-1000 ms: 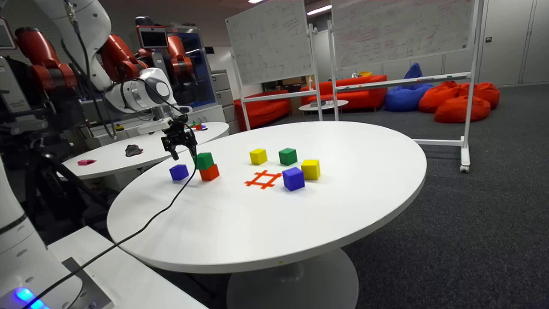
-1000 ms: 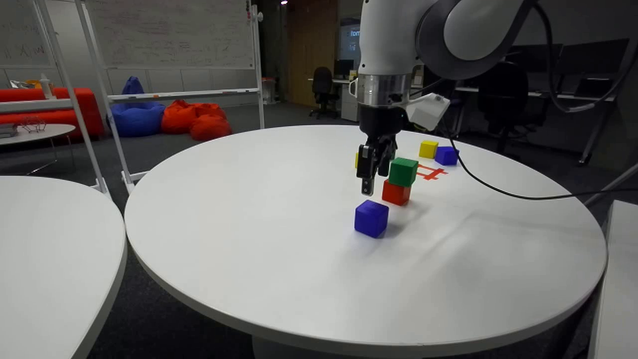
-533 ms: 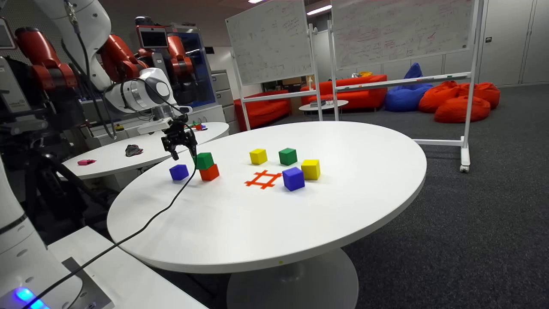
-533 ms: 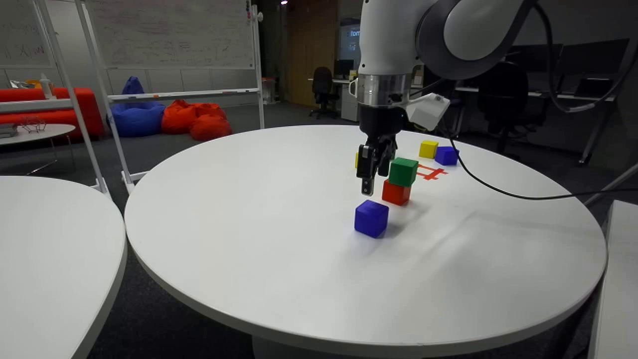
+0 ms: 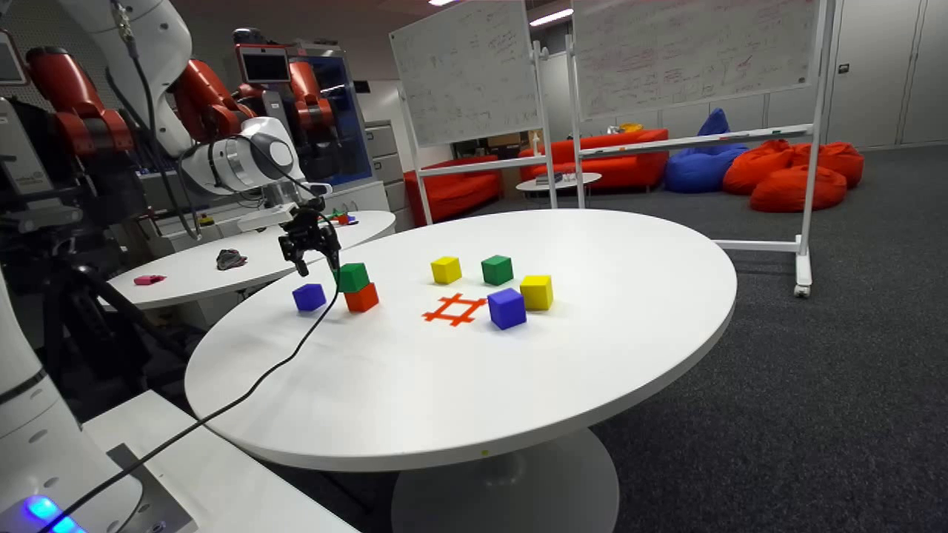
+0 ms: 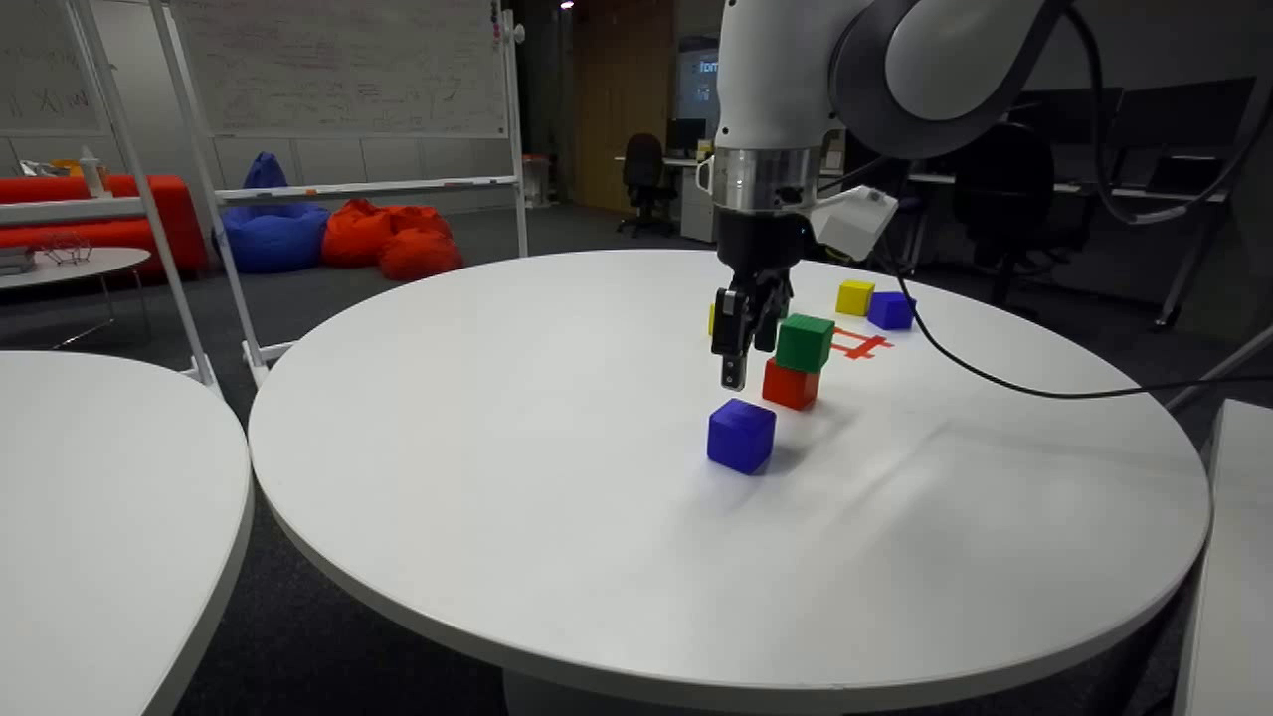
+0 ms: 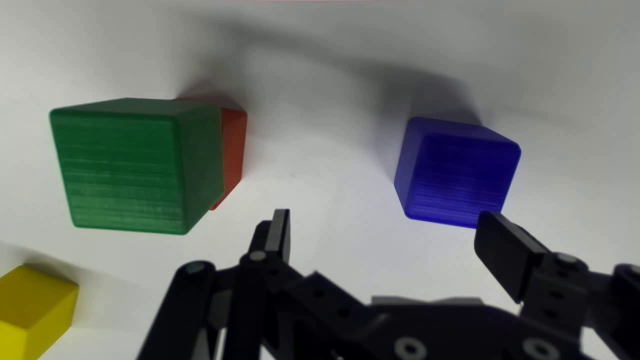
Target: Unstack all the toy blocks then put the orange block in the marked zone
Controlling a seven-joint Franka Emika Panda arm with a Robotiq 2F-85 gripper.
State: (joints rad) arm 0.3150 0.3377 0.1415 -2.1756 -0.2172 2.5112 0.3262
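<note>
1. The fingers (image 7: 507, 252) are standing wide apart above the bench (image 5: 444, 385).
2. In an exterior view, the orange block (image 5: 363, 298) is sitting under a green block (image 5: 354, 277), left of the marked zone (image 5: 450, 318).
3. Everything named is keeping its earlier place.

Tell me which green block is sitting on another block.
The green block atop the orange block; the other green block rests directly on the table.
</note>
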